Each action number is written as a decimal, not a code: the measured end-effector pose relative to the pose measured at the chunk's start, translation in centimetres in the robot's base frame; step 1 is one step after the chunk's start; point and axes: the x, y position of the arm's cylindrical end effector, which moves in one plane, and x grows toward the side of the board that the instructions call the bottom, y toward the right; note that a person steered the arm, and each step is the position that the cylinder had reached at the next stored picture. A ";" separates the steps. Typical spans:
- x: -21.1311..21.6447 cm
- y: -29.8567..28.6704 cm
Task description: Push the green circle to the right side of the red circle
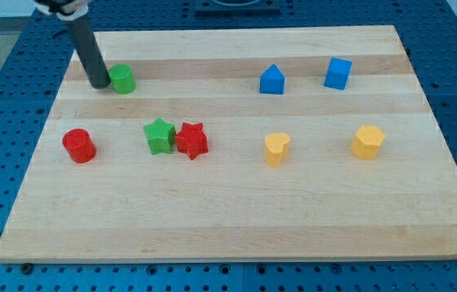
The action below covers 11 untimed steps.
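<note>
Wooden board — my tip against green circle's left, no hand.

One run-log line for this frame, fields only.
tip: touching green circle, on its view-left | red circle: below, apart | green star touching red star | goal: not met

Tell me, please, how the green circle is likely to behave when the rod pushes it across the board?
The green circle looks squat and upright, so it will probably slide rather than tip. Its round wall may let it slip sideways off my tip, which sits at its left. The wooden board looks smooth, so it should glide easily.
</note>
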 end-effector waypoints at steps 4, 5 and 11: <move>-5.0 1.1; -2.1 3.0; 3.1 9.2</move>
